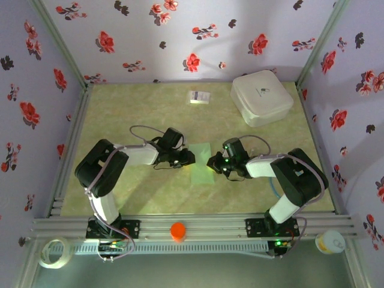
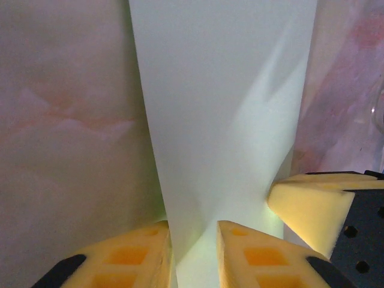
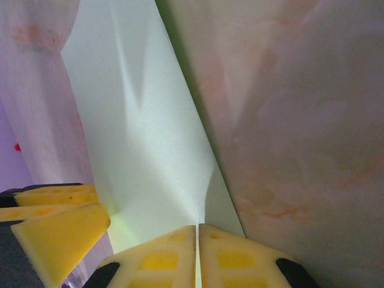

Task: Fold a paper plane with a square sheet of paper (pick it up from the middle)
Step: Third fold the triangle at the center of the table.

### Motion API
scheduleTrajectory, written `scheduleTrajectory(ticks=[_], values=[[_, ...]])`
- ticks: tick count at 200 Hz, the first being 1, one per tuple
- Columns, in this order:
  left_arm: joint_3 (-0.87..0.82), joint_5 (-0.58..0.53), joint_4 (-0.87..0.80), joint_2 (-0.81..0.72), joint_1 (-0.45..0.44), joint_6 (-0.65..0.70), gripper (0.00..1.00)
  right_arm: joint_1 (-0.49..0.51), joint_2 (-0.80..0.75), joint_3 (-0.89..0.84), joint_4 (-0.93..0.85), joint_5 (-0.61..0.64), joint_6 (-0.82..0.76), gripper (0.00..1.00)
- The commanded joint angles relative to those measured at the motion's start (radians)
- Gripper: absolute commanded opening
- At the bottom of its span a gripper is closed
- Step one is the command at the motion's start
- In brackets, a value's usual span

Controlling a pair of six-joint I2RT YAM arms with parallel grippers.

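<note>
The square sheet of paper was found at the middle of the table, well apart from every edge and corner. It was flanked by both arms. Its longer visible run was directed from the near edge toward the far edge, so each gripper was met by a long side rather than by an end.

The right gripper was seen with its pads pressed together, and the sheet's right margin passed outside the seam between them. The left gripper was set astride the opposite margin, with its pads parted and the paper lying in the gap. No firm pinch could be made out there, though contact with one pad could not be ruled out from so close a view.

In the top external view the two grippers were placed facing each other across the sheet. Neither was judged clearly nearer, as both were at its sides. The coming move was judged to turn on this opposition. With the right margin not yet held, the left margin also had to be clamped where it lay, before anything could be lifted or creased along the near-to-far axis.
</note>
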Motion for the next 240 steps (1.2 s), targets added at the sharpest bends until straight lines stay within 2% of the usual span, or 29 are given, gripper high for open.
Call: scheduleTrajectory(ticks=[1, 84, 128, 205, 240], values=[[-0.017, 0.006, 0.022, -0.039, -0.001, -0.014, 0.24, -0.001, 0.011, -0.005, -0.103, 0.034, -0.020, 0.12], [-0.024, -0.001, 0.020, -0.058, 0.000, -0.011, 0.08, -0.001, -0.004, -0.014, -0.067, 0.026, -0.023, 0.15], [-0.037, -0.003, 0.006, -0.075, 0.004, -0.011, 0.00, -0.001, -0.051, -0.030, -0.021, 0.023, -0.029, 0.30], [-0.086, -0.003, -0.043, -0.141, 0.032, 0.007, 0.00, 0.021, -0.199, -0.042, 0.006, 0.029, -0.120, 0.35], [-0.105, -0.002, -0.034, -0.160, 0.042, -0.002, 0.00, 0.114, -0.301, -0.039, -0.064, 0.176, -0.279, 0.36]])
